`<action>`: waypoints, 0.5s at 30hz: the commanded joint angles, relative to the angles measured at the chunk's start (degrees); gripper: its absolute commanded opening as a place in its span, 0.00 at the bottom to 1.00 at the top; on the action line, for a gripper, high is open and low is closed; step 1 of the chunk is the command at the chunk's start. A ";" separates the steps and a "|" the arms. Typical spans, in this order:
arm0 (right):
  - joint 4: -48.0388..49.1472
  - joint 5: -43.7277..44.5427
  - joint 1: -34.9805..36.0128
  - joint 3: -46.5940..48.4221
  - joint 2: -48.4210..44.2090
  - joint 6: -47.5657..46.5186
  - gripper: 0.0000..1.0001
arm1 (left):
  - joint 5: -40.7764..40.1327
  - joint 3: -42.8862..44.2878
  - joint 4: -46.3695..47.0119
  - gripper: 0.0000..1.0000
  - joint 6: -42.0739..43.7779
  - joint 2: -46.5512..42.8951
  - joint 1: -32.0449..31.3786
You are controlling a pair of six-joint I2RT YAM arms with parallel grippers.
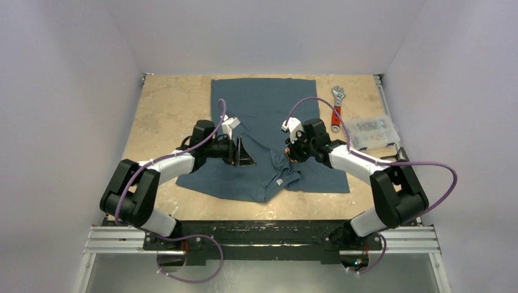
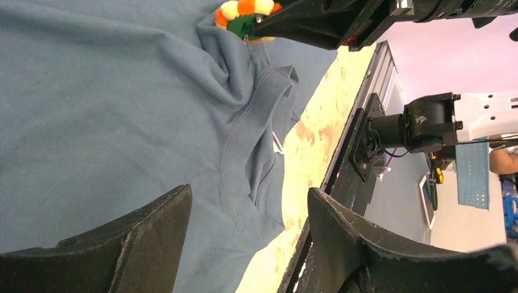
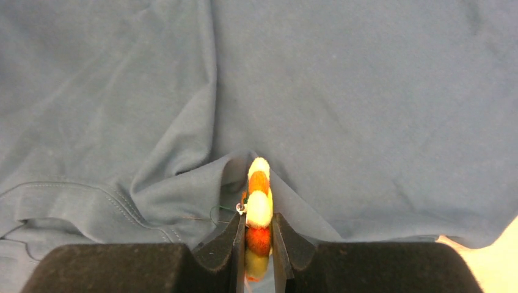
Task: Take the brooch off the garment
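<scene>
I saw the large cotton T-shirt [image 1: 262,110] as a plain slate blue, unpatterned, with a small white tag [image 1: 279,182] at its neck. The small fuzzy round brooch [image 3: 259,207] showed alternating pale yellow and orange lobes, one redder orange, with green at its back. The right gripper [image 3: 258,218] was matte black. The tabletop [image 1: 165,116] looked mottled beige with rusty blotches. The metal wrench [image 1: 336,113] had a red handle.

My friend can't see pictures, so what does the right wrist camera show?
On the right gripper, black fingers pinch a fuzzy yellow, orange and red brooch edge-on, the blue shirt tented up around it. The shirt fills nearly the whole view, its collar at lower left.
</scene>
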 commanded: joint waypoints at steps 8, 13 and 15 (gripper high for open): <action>0.76 7.79 0.35 0.32 -2.25 -5.16 0.00 | 0.64 0.97 -1.18 0.69 2.28 -0.93 0.83; 0.10 7.55 0.32 0.24 -2.06 -5.71 0.00 | 0.72 0.55 -0.44 0.71 1.37 -1.02 1.26; -0.62 8.09 0.31 0.63 -2.21 -5.59 0.00 | 0.97 0.23 0.24 0.71 0.88 -1.30 1.62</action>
